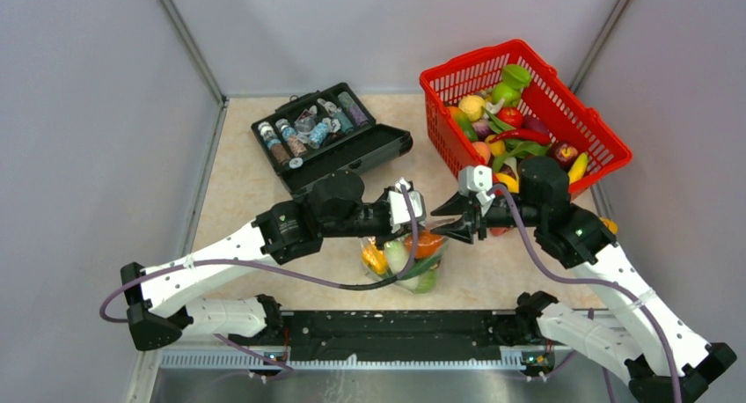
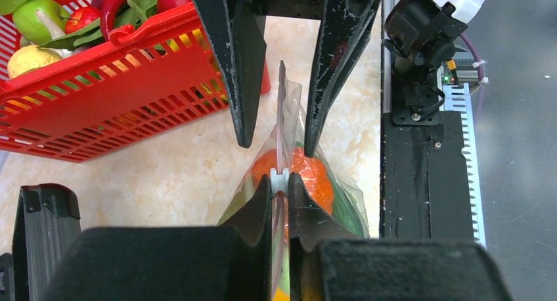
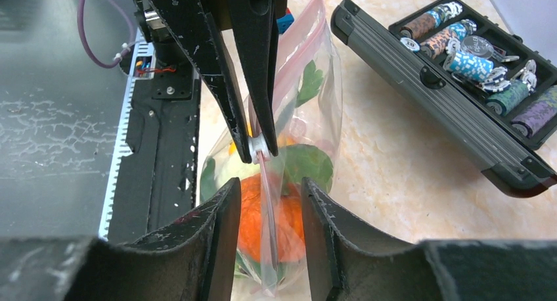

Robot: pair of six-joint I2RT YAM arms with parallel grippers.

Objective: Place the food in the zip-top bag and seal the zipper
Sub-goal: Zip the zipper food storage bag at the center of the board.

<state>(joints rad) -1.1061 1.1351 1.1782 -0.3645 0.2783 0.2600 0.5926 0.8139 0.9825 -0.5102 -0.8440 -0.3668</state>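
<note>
Two arms: they reach in from either side and meet nose to nose over the near middle of the table (image 1: pixel 246 192), forearms level and wrists turned inward.
Left arm: it is stretched rightward from its base, elbow bent low and wrist camera looking along the bag's top edge.
Left gripper (image 2: pixel 279 186): its jaws are clamped tight on the zipper (image 3: pixel 299 41), pinching the small white slider (image 3: pixel 257 145) between the fingertips.
Zip-top bag (image 3: pixel 315 117): it is held upright between the two claws, just ahead of the arm bases, with its mouth edge on top.
Zipper axis: the pinkish strip runs lengthwise from one claw to the other, left to right across the table, and the bag's flat faces look toward the bases and the far wall.
Food: an orange tomato (image 2: pixel 318 183) and green leaves (image 3: pixel 309 163) sit inside the bag, below the strip.
Right arm: it mirrors the left, reaching leftward with its elbow raised beside the basket.
Right gripper (image 3: pixel 269 186): its jaws stand narrowly apart, one finger on each side of the bag's top edge, just short of the slider. No grip shows.
Black case (image 3: pixel 446 110): it lies open at the rear left, holding stacks of poker chips.
Red basket (image 2: pixel 98 91): it stands at the rear right, heaped with more toy fruit and vegetables.
</note>
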